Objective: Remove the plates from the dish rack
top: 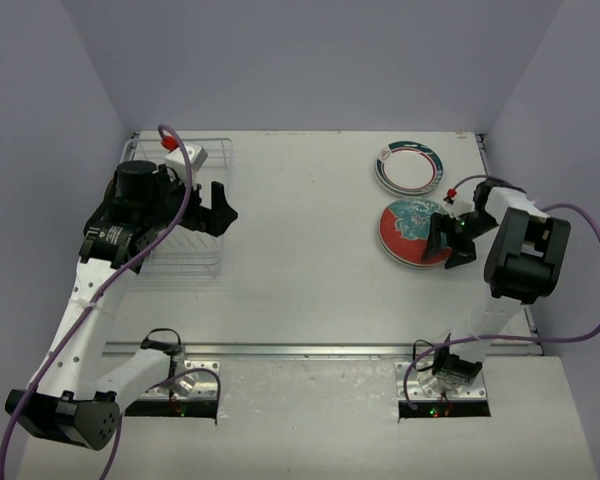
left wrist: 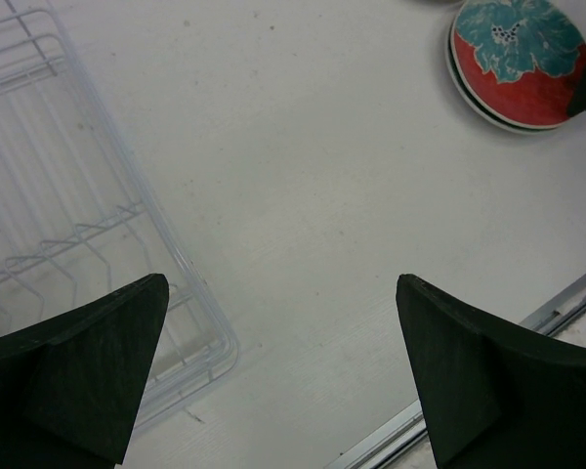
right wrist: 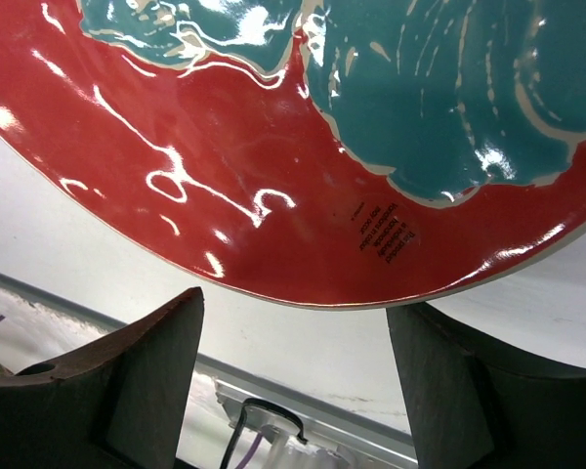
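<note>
The wire dish rack [top: 216, 152] stands at the far left, partly under my left arm; in the left wrist view its grid [left wrist: 68, 225] holds no plates. My left gripper [top: 220, 208] is open and empty beside the rack's right side [left wrist: 283, 371]. At the right lie the green-rimmed white plate [top: 408, 166] and, nearer, the red-rimmed plate with teal pattern [top: 410, 230], which rests on another dark-edged plate. My right gripper [top: 448, 238] is open at that plate's right edge. In the right wrist view the red rim [right wrist: 273, 225] lies just beyond the open fingertips [right wrist: 293, 332]. The other plates cannot be told apart.
A metal rail [top: 310, 350] runs along the table's near edge, in front of both arm bases. Grey walls close the table at the back and sides. The table's right edge [top: 485, 150] lies to the right of the plates.
</note>
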Controlling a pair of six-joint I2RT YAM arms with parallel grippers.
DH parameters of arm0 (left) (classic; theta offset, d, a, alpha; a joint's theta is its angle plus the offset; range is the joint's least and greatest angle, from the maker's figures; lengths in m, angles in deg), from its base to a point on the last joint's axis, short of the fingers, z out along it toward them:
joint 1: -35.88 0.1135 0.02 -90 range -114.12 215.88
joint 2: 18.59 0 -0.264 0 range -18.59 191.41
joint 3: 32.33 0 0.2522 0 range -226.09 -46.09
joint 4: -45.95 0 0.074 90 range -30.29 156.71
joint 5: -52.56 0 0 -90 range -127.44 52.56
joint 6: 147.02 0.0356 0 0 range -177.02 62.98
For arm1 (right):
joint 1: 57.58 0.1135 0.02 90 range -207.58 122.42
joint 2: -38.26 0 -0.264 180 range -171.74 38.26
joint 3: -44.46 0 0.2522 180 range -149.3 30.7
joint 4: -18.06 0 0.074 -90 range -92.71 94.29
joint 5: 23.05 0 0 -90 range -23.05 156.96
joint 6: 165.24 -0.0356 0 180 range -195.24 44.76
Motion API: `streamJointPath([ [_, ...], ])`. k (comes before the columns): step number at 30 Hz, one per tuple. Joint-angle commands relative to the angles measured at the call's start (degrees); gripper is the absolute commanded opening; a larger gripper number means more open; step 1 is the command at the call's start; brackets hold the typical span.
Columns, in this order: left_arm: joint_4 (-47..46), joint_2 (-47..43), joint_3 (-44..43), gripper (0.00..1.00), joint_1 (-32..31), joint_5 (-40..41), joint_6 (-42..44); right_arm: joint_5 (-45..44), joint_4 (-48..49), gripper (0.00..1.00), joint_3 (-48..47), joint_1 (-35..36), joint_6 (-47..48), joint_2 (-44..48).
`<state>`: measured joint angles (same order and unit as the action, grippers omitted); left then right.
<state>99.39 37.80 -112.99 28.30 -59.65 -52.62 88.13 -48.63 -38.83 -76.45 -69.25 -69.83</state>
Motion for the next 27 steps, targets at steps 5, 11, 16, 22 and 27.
streamJointPath([
  [5, -2.0, -0.2, -2.9, 1.00, -0.3, 17.5, -1.1, -6.0, 0.6, 0.76, 3.2, 0.4, 4.6, 8.5],
  [11, -0.7, 0.5, -4.3, 1.00, -0.2, 30.1, -1.2, -9.6, 0.8, 0.77, 6.6, 0.3, 9.4, 16.4],
  [16, 1.8, 1.0, -6.3, 1.00, 1.4, 34.9, -1.2, -7.3, 1.1, 0.80, 6.9, 0.3, 11.1, 25.9],
  [22, 4.6, 3.4, -8.6, 0.88, 9.1, 33.8, 2.9, 5.0, 5.7, 0.99, 6.8, 1.0, 8.6, 36.3],
  [27, 5.6, 8.3, -12.2, 0.81, 17.2, 33.6, 9.8, 10.8, 9.4, 0.99, 9.0, 4.1, 5.9, 42.0],
])
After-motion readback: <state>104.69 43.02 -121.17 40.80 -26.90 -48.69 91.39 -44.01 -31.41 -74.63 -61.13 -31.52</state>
